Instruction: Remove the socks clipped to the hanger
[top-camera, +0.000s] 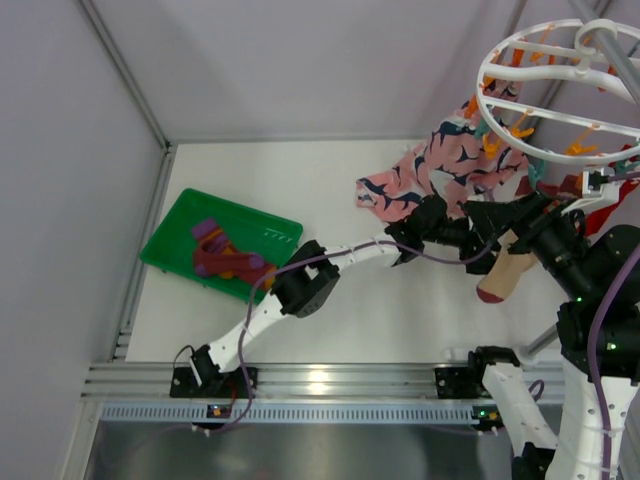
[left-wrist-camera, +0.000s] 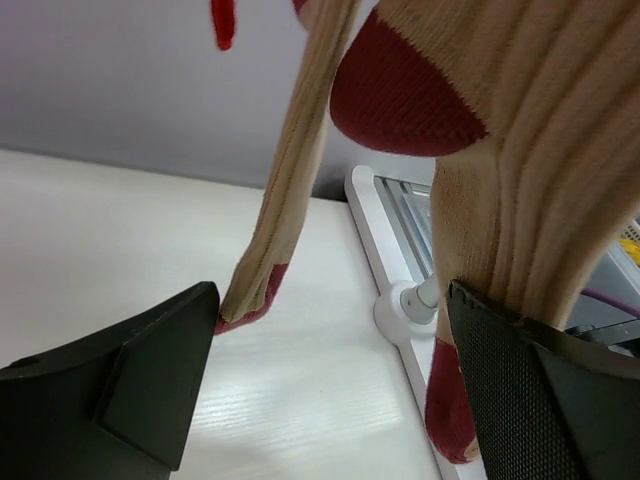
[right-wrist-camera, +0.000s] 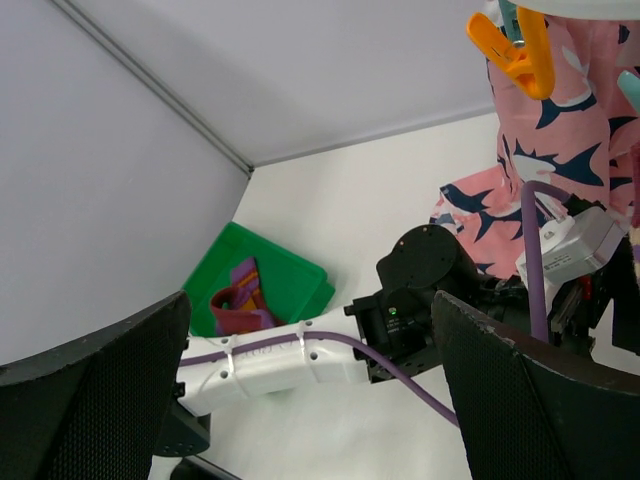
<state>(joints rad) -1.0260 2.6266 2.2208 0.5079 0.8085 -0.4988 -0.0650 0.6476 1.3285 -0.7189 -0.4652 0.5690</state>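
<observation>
The left claw (left-wrist-camera: 332, 300) stands wide and grips nothing. A slim tan sock (left-wrist-camera: 290, 170) with a red toe hangs down into the gap, its tip just beside one finger. A thicker tan sock (left-wrist-camera: 520, 180) with a red heel drops close past the inner face of the other finger, and I cannot tell whether it touches. Both socks come down from above this claw, where the hanger (top-camera: 545, 73), a white frame of rings and spokes, hangs up and to its right. The pink printed cloth (top-camera: 440, 165) trails down just beyond the claw's wrist, and the white bench (left-wrist-camera: 120, 240) lies beneath the claw. The right claw (right-wrist-camera: 312, 300) is likewise wide and empty, held high over the left arm (right-wrist-camera: 270, 365). Well beyond it, near the bench's far corner, a green tray (right-wrist-camera: 300, 272) holds a maroon sock (right-wrist-camera: 240, 305) with purple patches. An orange peg (right-wrist-camera: 515, 50) shows above this claw's right-hand finger, against the cloth.
</observation>
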